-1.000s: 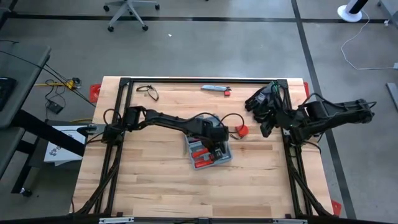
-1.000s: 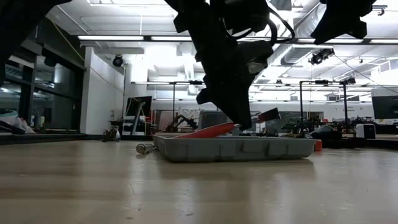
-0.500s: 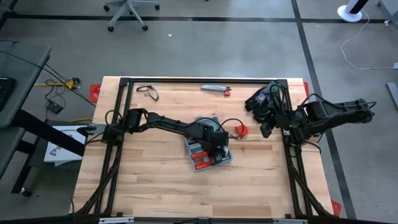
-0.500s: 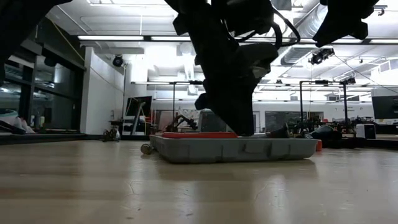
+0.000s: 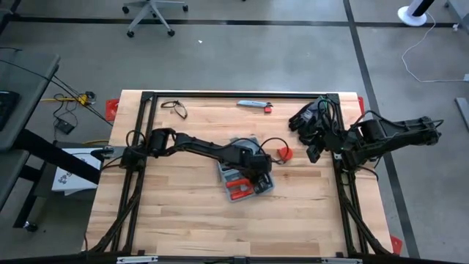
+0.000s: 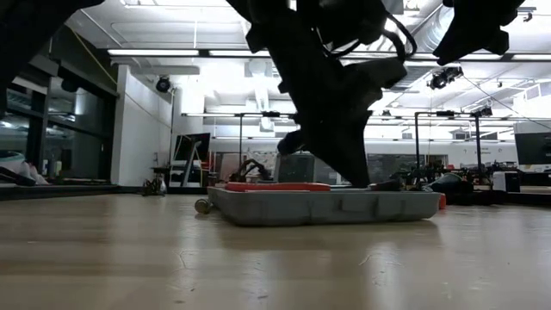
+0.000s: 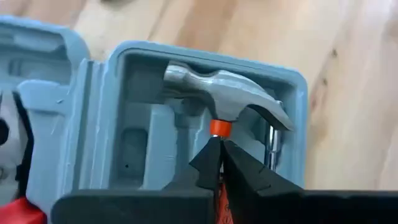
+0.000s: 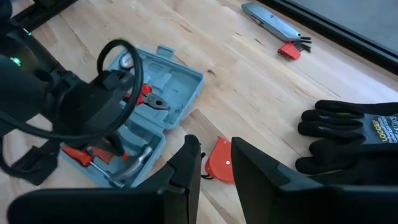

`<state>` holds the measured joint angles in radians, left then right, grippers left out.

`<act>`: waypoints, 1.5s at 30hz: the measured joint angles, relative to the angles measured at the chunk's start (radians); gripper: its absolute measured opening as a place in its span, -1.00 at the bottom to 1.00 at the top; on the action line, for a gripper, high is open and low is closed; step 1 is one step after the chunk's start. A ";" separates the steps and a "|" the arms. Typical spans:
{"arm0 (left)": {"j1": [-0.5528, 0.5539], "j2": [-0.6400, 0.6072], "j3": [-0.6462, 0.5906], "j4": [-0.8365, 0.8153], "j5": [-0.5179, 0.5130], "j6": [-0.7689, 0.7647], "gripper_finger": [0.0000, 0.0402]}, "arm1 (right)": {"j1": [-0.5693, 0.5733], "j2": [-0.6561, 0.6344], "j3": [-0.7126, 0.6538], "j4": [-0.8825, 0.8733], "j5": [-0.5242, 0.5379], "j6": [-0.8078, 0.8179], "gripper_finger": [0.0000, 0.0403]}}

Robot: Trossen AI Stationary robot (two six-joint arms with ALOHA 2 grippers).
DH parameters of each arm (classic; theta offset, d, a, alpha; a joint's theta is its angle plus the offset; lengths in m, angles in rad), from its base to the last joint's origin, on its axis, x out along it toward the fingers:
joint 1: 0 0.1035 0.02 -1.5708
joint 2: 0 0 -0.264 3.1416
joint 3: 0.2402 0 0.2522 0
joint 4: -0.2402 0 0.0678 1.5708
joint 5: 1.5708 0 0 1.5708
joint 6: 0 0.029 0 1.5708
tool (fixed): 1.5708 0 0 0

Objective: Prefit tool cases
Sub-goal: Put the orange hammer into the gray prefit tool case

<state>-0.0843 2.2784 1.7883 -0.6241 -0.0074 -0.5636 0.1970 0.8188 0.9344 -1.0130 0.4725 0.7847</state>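
Observation:
The grey-blue tool case lies open on the table's middle, with red-handled tools in its recesses. A hammer lies flat in its recess, and its red handle is level with the case's rim. My left gripper stands over the case, pointing steeply down, shut, with its tips at the hammer. My right gripper hangs raised at the table's right edge, open, with nothing between its fingers. My left gripper sets its shut fingertips on the hammer's handle just below the head, at the orange collar. The fingers come from above, slanting down. The hammer lies flat in its recess in the case, its head at the case's corner.
Black gloves lie at the far right. A red round tape measure lies right of the case. A utility knife with red hex keys and a pair of glasses lie along the far edge. The near half of the table is bare wood.
A second ago the hammer's red handle stood tilted up out of the case at my left gripper; now it lies flat in its recess. My left gripper has sunk a little toward the case and rolled slightly.

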 joint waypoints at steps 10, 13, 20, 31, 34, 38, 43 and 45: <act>0.013 -0.032 -0.005 -0.010 -0.202 -0.090 -0.95 | 0.000 0.000 -0.001 0.000 -0.003 0.000 -0.59; 0.011 -0.033 -0.005 0.043 -0.129 -0.054 -0.96 | 0.000 0.000 -0.001 0.000 -0.001 -0.001 -0.59; 0.041 -0.014 -0.008 0.012 -0.161 -0.084 -0.96 | 0.000 0.000 -0.001 0.000 0.018 -0.008 -0.59; 0.079 -0.019 -0.002 0.050 -0.081 -0.116 -0.96 | 0.000 0.000 -0.001 -0.027 0.023 -0.003 -0.59; 0.061 -0.019 -0.002 0.064 -0.071 -0.116 -0.96 | 0.000 0.000 -0.001 -0.038 0.023 -0.001 -0.59; 0.034 -0.019 -0.009 0.069 -0.015 -0.100 -0.96 | 0.000 0.000 -0.001 -0.042 0.023 -0.001 -0.59; -0.020 -0.016 -0.043 0.075 0.152 -0.011 -0.96 | 0.000 0.000 -0.001 -0.045 0.023 -0.001 -0.59; -0.050 -0.020 -0.043 0.062 0.147 0.015 -0.96 | 0.000 0.000 -0.001 -0.045 0.023 -0.001 -0.59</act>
<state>-0.1347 2.2580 1.7454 -0.5625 0.1391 -0.5486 0.1970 0.8189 0.9337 -1.0580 0.4951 0.7841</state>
